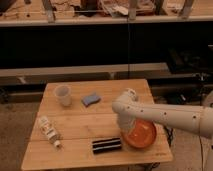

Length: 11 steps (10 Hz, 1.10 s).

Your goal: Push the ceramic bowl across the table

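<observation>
The ceramic bowl is a wide orange-red bowl sitting near the front right corner of the light wooden table. My white arm reaches in from the right and bends down over the bowl's left rim. My gripper points down at that left rim, between the bowl and a black striped object. The arm's wrist hides part of the bowl's rim.
A black striped rectangular object lies just left of the bowl. A white cup stands at the back left, a blue sponge beside it. A small white bottle lies at the left front. Dark shelving runs behind the table.
</observation>
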Available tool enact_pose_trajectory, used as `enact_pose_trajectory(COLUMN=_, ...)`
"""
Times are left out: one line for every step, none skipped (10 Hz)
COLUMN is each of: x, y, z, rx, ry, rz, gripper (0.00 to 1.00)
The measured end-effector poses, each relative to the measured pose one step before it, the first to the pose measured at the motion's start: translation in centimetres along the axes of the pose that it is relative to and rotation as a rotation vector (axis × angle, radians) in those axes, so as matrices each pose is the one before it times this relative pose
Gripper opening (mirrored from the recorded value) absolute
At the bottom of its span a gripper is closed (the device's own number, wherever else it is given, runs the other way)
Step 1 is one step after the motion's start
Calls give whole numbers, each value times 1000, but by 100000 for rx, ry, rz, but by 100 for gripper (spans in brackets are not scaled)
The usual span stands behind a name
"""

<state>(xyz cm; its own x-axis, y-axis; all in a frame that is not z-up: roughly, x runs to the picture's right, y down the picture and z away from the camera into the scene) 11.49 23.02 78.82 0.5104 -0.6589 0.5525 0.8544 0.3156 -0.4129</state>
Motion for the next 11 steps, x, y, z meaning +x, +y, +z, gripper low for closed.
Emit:
enact_pose_trajectory(x=-70, y=-70, z=-25, rx=-102, ry=-117, rz=-308, gripper=19)
enact_pose_trajectory(x=-80, y=-92, z=-24, rx=-66, ry=-58, rz=-317, gripper=19)
enact_pose_trajectory(x=-93, y=-136, z=-18, rx=-94, ry=-38, rz=-378, gripper=19)
enact_pose_trajectory(x=-69, y=-79, z=-1, rx=-36, ry=-88, rz=-210, gripper=19)
enact_pose_trajectory(x=-81, y=-98, z=3, rx=-79, ry=-92, rz=-285, gripper=19)
enact_pose_trajectory(x=-112, y=-107, z=37, rx=-145, ry=-186, rz=-410, gripper=19)
enact_pose_trajectory(x=-44, y=-27, z=-2, rx=-117, ry=-64, rz=-228, gripper=19)
enact_pose_trajectory(x=-64, y=-86, z=-13, rx=-91, ry=-67, rz=-344, gripper=19)
enact_pose_trajectory(x=-55, y=-70, z=23, rx=-102, ry=-86, rz=-279, gripper=19)
enact_pose_trajectory(x=-59, y=-55, z=7, rx=-88, ry=-80, rz=-187, gripper=19)
enact_pose_trajectory(x=-119, y=-171, z=-30, rx=-48, ry=-119, rz=-395, gripper=19)
